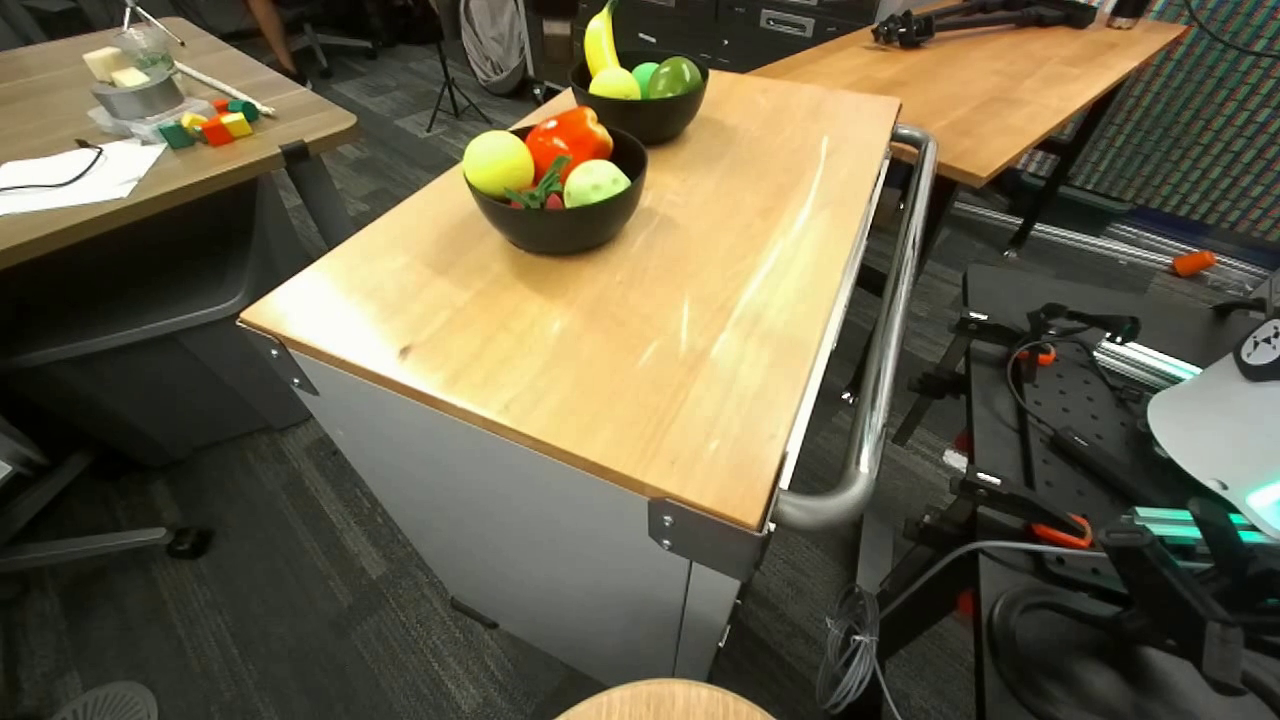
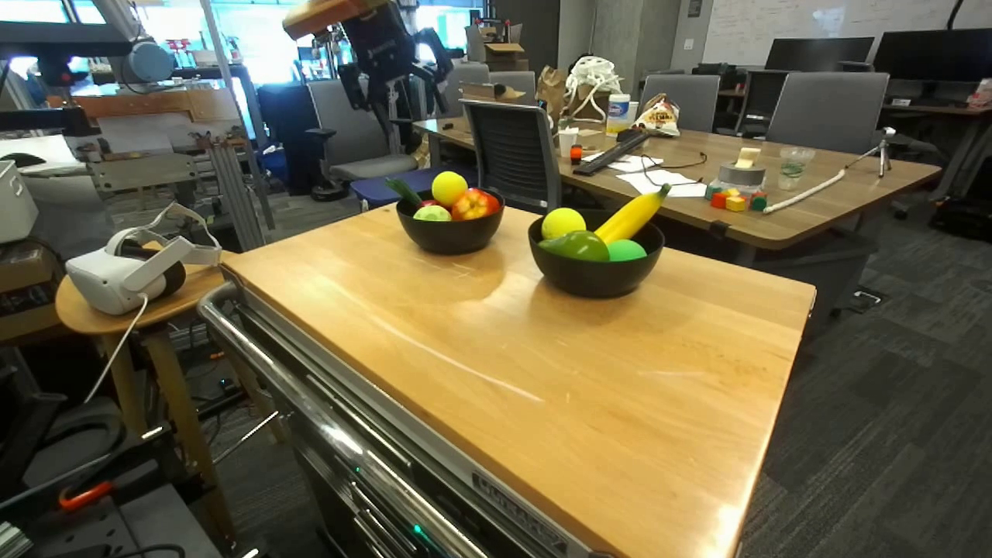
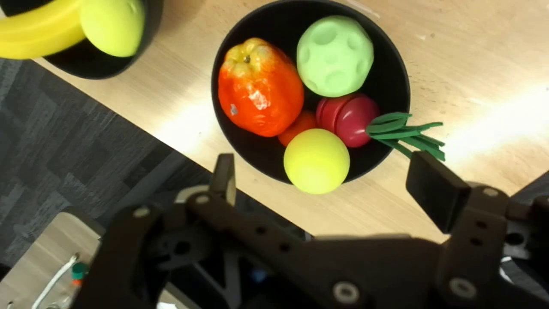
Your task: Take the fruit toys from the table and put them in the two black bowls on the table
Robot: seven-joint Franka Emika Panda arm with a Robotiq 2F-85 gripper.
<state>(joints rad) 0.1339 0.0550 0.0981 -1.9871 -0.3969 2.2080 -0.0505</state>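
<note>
The fruit (image 2: 632, 217) is lying in two bowls (image 2: 598, 277), upper centre in an exterior view, resting on the bench (image 2: 496, 372). Carpet (image 2: 876, 465) is spreading at right; a rail (image 2: 337, 430) is edging the bench, lower left. The tool (image 3: 328, 174) is hanging above, jaws standing wide apart, blocking the bottom of the wrist view. A headset (image 2: 108, 283) is sitting on a stool (image 2: 77, 318) at left; a desk (image 2: 837, 205) is standing upper right.

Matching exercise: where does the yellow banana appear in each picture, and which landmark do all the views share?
In an exterior view: yellow banana, top edge, slightly left of centre.
In an exterior view: yellow banana, above and right of centre.
Wrist view: yellow banana, upper left, cut off by the picture's edge.
Shared landmark: the large orange-red fruit.
</note>
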